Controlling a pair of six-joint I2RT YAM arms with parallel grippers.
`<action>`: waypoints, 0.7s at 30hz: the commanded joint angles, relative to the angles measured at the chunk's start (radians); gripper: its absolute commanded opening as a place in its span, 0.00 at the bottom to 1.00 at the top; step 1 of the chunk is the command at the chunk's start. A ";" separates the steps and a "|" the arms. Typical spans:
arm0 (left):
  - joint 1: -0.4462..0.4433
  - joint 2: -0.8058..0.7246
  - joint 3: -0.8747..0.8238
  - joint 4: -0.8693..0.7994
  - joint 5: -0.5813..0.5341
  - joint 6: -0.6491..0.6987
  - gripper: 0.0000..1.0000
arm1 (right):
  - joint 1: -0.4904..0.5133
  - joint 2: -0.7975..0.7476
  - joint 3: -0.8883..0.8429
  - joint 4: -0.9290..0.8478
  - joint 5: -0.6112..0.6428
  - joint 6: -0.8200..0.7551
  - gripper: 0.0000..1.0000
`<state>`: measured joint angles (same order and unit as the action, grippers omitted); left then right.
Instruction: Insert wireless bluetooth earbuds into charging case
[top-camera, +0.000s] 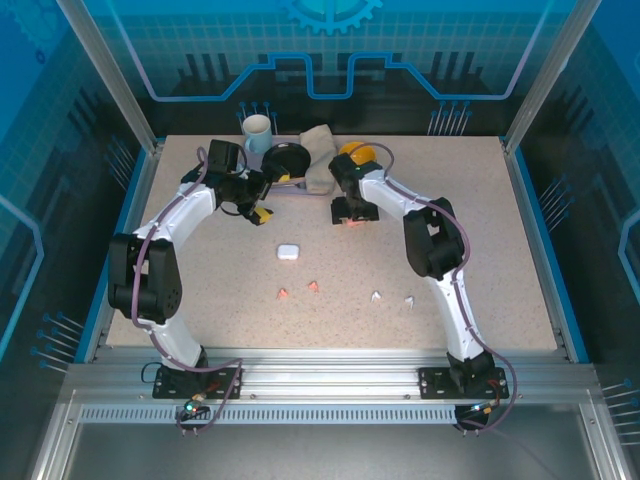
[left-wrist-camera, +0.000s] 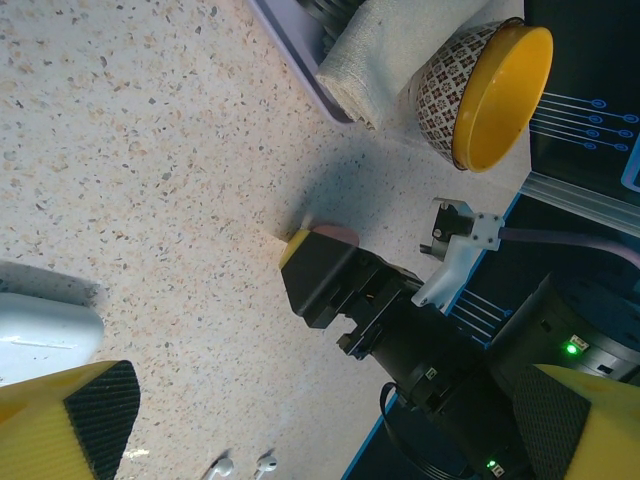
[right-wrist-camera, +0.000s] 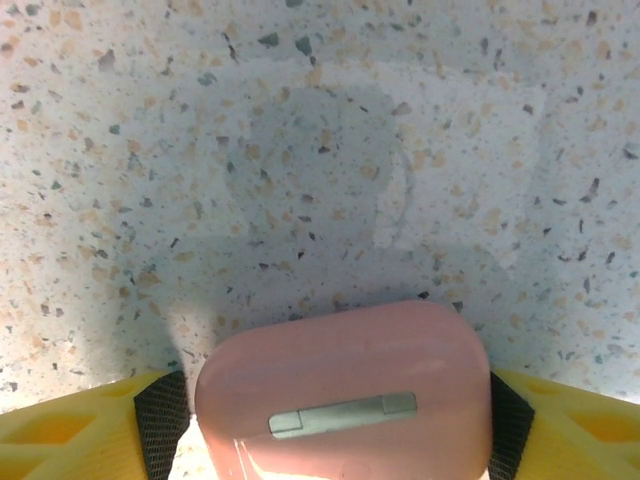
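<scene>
Nearest the arm bases, four earbuds lie in a loose row across the speckled, stone-look table (top-camera: 480, 230). The two pink earbuds (top-camera: 284, 293) are on the left and the two white earbuds (top-camera: 376, 296) on the right. They are too small to tell which way they point.

Just beyond them the white case (top-camera: 288, 252) lies closed and flat, its long axis roughly left to right.

Farther back, the left gripper (top-camera: 260, 212) hangs with its yellow fingers (left-wrist-camera: 70, 420) spread wide and nothing between them. The right gripper (top-camera: 352, 216) is closing on the pink case (right-wrist-camera: 340, 390) at its short ends. The case's long axis runs finger to finger, and its hinge strip faces the wrist camera.

At the far edge stand a mug (top-camera: 257, 130), a folded towel (top-camera: 318, 150) and a yellow bowl (left-wrist-camera: 500, 90). Blue circuit-patterned walls (top-camera: 60, 120) in a metal frame (top-camera: 105, 70) enclose the table.
</scene>
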<state>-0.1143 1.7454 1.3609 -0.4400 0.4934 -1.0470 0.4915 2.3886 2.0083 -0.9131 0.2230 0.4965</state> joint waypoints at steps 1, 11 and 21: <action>-0.007 -0.007 0.026 -0.008 0.012 0.009 0.99 | -0.005 0.063 0.042 -0.036 0.059 -0.017 0.78; -0.008 0.001 0.037 -0.009 0.019 0.015 0.99 | -0.028 0.069 0.022 -0.019 0.010 -0.030 0.61; -0.020 0.009 0.024 -0.028 0.023 0.050 0.99 | -0.047 -0.133 -0.239 0.147 -0.092 0.047 0.48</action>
<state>-0.1211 1.7477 1.3682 -0.4412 0.4938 -1.0313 0.4633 2.3013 1.8580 -0.8024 0.1711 0.5007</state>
